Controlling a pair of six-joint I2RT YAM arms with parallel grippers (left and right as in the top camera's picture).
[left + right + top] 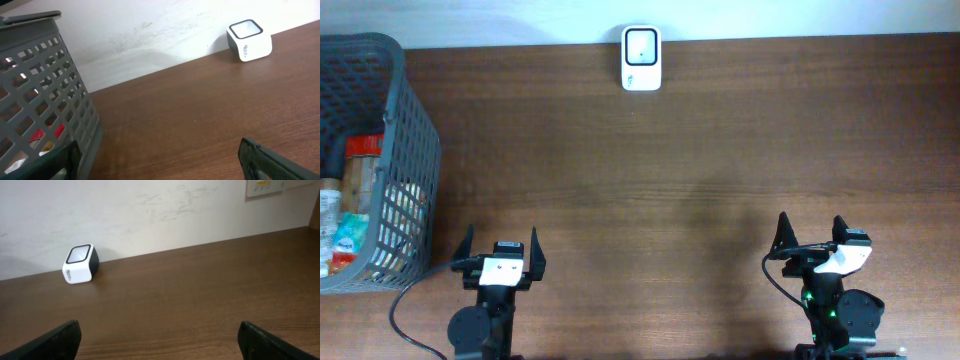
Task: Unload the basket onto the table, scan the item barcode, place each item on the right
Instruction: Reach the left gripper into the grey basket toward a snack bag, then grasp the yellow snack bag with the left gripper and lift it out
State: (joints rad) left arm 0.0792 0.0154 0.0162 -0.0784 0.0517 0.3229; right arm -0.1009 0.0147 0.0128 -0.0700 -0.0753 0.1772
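Left claw (500, 240): released, fingers spread wide with nothing between them; it hangs over the table (670, 170) near the front edge, just beside the basket (415, 130).
Right claw (811, 232): also spread and empty, well apart on the right side.
Items (355, 190): packets and a red-capped jar lie inside the grey mesh basket at the table's left edge; no barcode can be made out.
Scanner (641, 58): a small white box with a dark window, at the far edge against the wall, well apart from both claws.
Step in hand: probably picking one item; nothing is lifted yet.
Doing it well: the left claw is nearer, so it should enter over the rim from above, take a top item, and grip its sides so the label is uncovered.
Risk: catching the mesh wall or covering the barcode.
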